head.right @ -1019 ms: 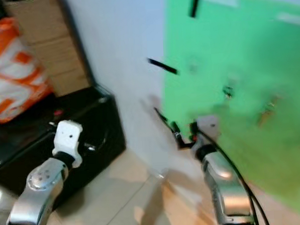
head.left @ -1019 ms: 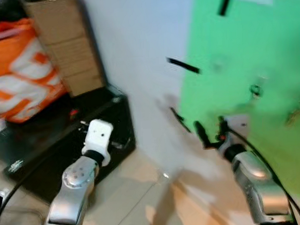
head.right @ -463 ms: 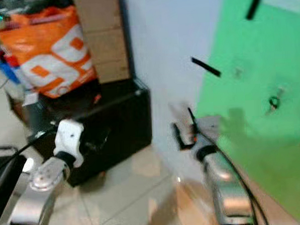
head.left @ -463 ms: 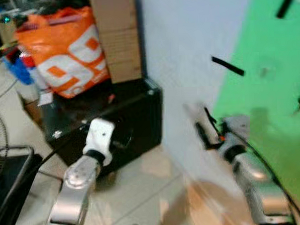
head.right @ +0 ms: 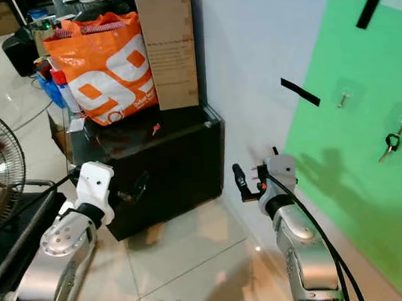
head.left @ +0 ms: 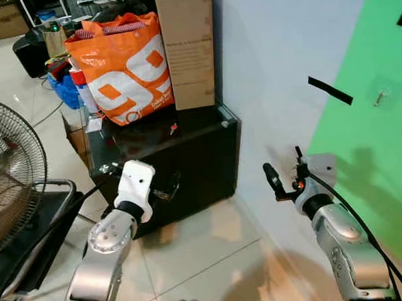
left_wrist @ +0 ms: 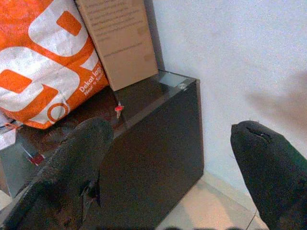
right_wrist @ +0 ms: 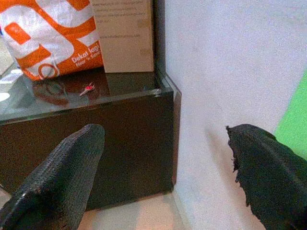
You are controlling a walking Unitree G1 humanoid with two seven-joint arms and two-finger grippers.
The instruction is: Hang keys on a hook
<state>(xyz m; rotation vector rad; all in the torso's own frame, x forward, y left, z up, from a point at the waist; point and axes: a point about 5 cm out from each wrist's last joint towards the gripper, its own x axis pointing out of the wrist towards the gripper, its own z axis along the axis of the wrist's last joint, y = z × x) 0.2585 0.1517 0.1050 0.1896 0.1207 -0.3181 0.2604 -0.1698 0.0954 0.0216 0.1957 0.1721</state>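
The task looks barely begun. A small key or set of keys with a red tag point(right_wrist: 88, 89) lies on the glass top of the black cabinet point(head.left: 188, 164), near the middle of that top and just in front of the orange shopping bag point(head.left: 124, 67) and the tall cardboard box point(head.left: 186, 48) standing along its back edge by the wall. Nothing grips it. The left gripper point(left_wrist: 168, 158) hangs short of the cabinet's front with its fingers spread wide and nothing between them; the right gripper point(right_wrist: 168, 163) is likewise spread and empty, facing the cabinet's wall-side corner.

Left to do, by my reading: reach the red-tagged item, pick it up, turn to the green panel point(head.right: 361, 150) and loop it on a free hook point(head.right: 343, 99).

Another hook point(head.right: 401, 126) further in from the panel's edge already carries a key with a black ring. The red-tagged item is too small to say whether it is one key or several. A fan point(head.left: 12, 172) is cut off at the frame's side.
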